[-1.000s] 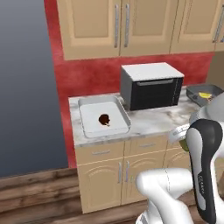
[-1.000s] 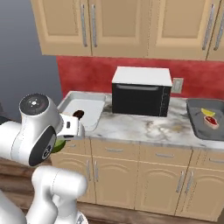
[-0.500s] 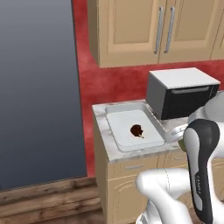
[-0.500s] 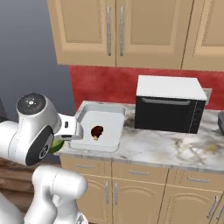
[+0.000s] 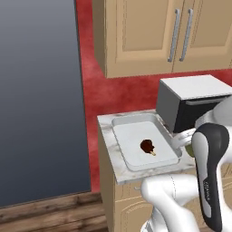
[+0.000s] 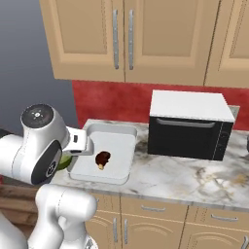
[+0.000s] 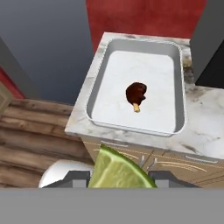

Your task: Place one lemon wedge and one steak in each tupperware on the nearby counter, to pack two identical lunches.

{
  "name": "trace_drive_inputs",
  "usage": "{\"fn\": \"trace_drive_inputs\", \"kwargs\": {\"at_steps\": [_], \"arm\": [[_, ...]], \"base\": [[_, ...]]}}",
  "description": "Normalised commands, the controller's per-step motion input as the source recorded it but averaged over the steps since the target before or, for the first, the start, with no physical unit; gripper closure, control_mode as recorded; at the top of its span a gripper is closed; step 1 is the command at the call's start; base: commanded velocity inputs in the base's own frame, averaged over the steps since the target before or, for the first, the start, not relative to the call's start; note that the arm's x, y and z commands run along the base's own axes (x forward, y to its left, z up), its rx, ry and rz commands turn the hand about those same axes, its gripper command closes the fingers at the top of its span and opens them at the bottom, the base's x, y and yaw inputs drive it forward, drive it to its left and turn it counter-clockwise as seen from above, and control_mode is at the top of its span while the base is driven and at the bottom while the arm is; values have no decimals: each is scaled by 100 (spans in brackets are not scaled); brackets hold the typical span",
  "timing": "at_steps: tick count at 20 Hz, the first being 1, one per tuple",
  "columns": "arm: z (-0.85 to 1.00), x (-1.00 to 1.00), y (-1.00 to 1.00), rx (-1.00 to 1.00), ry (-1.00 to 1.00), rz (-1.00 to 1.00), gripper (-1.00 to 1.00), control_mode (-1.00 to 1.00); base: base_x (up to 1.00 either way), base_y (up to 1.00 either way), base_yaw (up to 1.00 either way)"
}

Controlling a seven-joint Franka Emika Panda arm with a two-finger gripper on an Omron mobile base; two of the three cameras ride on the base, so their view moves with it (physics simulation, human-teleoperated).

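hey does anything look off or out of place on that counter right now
Nothing stands out. The tray sits flat on the counter with one steak inside, nothing spilled. The end effector holds a lemon wedge short of the counter.

white arm bent at elbow, forearm angled toward counter (image 6: 194, 170) front edge, gripper (image 7: 120, 177) tilted down, short of left end of that edge, jaws partly closed on green lemon wedge (image 7: 118, 170)

The lemon wedge (image 7: 119, 171) is being cut off at the hand view's bottom edge. The microwave (image 5: 195, 105) is running out of the left base view's right edge, the arm covering its lower corner.
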Motion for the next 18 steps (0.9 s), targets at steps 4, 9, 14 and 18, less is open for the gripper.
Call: {"fn": "trace_drive_inputs", "kwargs": {"at_steps": [4, 9, 14, 18], "arm": [[-44, 37, 0, 0, 0, 0, 100, -100], [-44, 64, 0, 0, 0, 0, 100, -100], [-32, 88, 0, 0, 2, 0, 100, -100], [-24, 97, 0, 0, 5, 0, 100, -100]], "base": [[0, 0, 0], [0, 0, 0], [0, 0, 0], [0, 0, 0]]}}
